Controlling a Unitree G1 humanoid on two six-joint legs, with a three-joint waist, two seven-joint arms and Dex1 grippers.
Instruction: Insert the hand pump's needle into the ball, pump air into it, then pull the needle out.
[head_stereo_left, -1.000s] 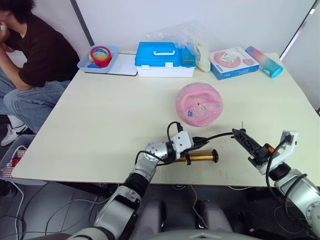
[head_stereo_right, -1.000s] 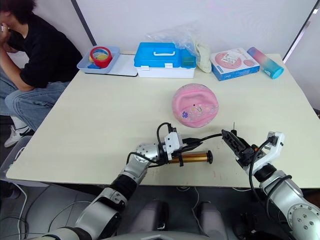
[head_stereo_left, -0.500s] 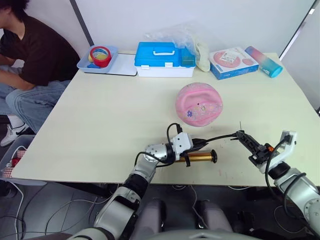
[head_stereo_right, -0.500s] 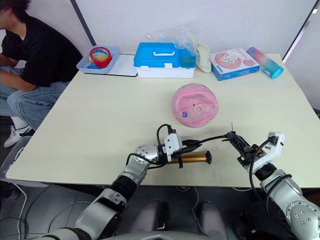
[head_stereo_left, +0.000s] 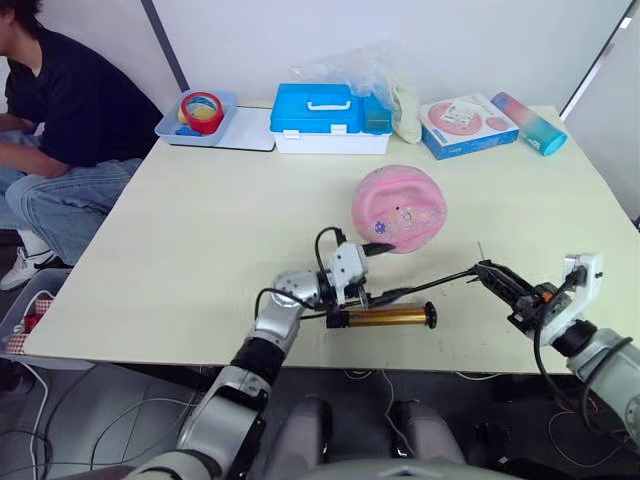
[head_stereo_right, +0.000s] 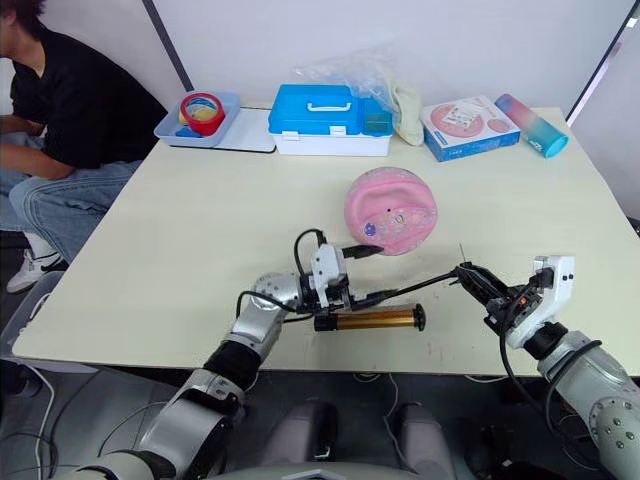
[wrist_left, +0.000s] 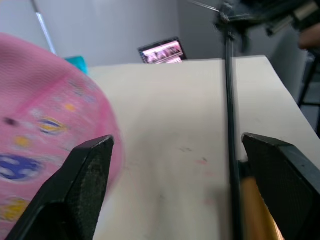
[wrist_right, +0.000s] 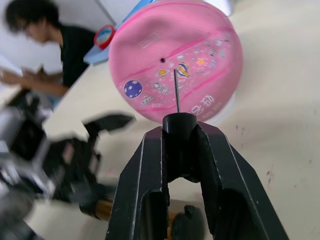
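Note:
The pink ball (head_stereo_left: 398, 208) rests on the table right of centre, its dark valve hole (wrist_right: 162, 60) facing my right arm. The bronze hand pump (head_stereo_left: 385, 317) lies flat near the front edge, and its black hose (head_stereo_left: 430, 284) runs right. My right gripper (wrist_right: 180, 135) is shut on the black fitting, and the needle (wrist_right: 176, 90) points up and towards the far side, past the ball's right. My left gripper (head_stereo_left: 382, 272) stands open just above the pump's left end, between pump and ball, holding nothing.
Along the far edge stand a blue case (head_stereo_left: 328, 118), a tray with tape rolls (head_stereo_left: 197, 117), a pink-printed box (head_stereo_left: 467, 124) and a blue-pink tube (head_stereo_left: 528, 122). A person (head_stereo_left: 60, 120) sits at the table's far left corner.
My left gripper has let go of the pump's black hose, opened wide and lifted slightly towards the ball. My right gripper closed on the needle fitting and now holds it steady.

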